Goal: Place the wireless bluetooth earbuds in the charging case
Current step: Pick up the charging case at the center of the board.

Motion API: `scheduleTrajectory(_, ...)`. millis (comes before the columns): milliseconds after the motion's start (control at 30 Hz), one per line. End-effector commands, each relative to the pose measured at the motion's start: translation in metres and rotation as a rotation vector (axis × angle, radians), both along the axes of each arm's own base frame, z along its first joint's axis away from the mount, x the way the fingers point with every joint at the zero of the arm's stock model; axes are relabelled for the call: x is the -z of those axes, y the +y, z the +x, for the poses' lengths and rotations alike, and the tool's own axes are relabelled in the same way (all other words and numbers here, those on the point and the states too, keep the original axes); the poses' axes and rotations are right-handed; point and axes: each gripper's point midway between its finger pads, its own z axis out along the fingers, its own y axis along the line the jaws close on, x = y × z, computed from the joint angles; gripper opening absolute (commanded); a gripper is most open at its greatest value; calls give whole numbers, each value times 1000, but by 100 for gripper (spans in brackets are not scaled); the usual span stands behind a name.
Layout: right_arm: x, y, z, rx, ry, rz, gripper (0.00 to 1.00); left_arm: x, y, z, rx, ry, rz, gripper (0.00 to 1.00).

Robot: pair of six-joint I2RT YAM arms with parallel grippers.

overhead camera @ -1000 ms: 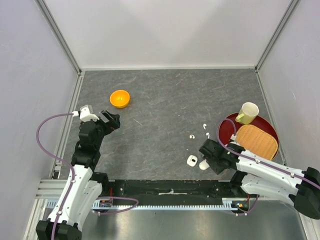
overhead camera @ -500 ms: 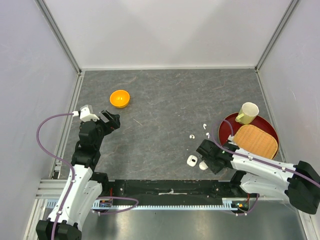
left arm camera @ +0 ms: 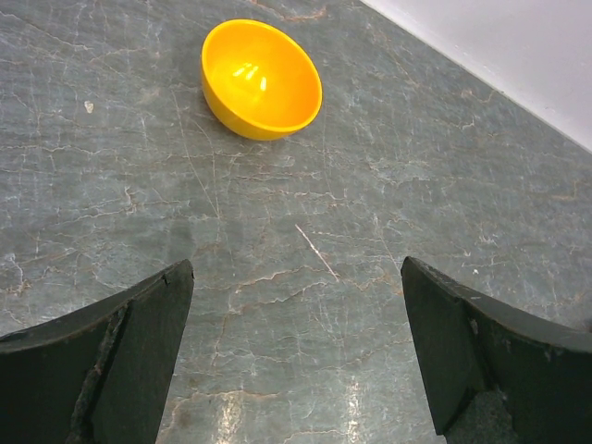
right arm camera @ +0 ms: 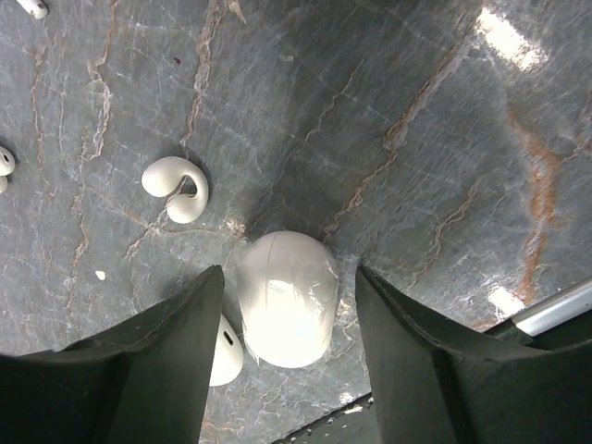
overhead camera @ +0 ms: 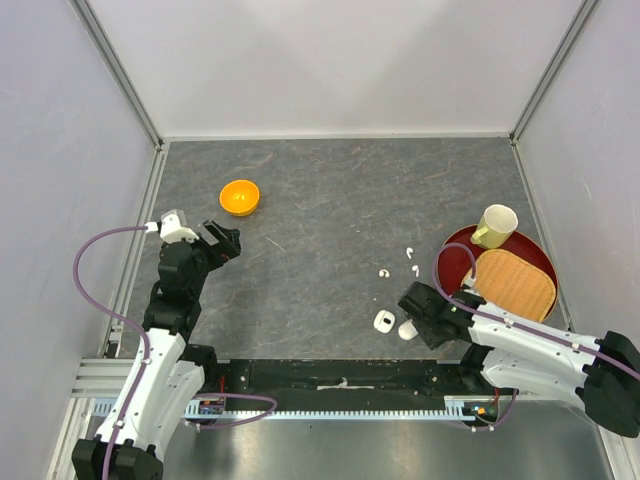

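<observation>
My right fingers (overhead camera: 410, 316) were low over the bench (overhead camera: 330, 200) near its front edge, spread to either side of a closed white charging case (right arm camera: 285, 301). In my right wrist view the case sat between them with a thin strip of bench showing on each side, so I was bracketing it, not pinching it. A second small white case (overhead camera: 384, 321) lay just to its left, a dark hollow showing on top. The wireless bluetooth earbuds (overhead camera: 384, 272) lay loose on the bench, three that I could make out, all a little farther from me than the cases. The nearest, curled like a hook, was near the closed case but apart from it. To the right stood a red plate (overhead camera: 458, 240) carrying a pale cup (overhead camera: 496, 225) and a woven mat (overhead camera: 513, 283). My left fingers (overhead camera: 224, 243) hung well away on the left side, spread wide and holding nothing, with an orange bowl (left arm camera: 262, 79) on the bench beyond them.
</observation>
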Motion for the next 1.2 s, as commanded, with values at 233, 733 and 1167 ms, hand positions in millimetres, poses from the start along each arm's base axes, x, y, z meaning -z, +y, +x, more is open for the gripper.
scheduleTrajectory(233,7,-8,0,14,1,-39,54,-3,3,3,-11,-14,16,100)
scheduleTrajectory(733,-22,12,21,-78,-114,22,0,-8,-17,4,99,-23,-6,100)
scheduleTrajectory(1167,-145,60,96,-178,-563,135,0,-39,-81,-4,456,-163,-152,100)
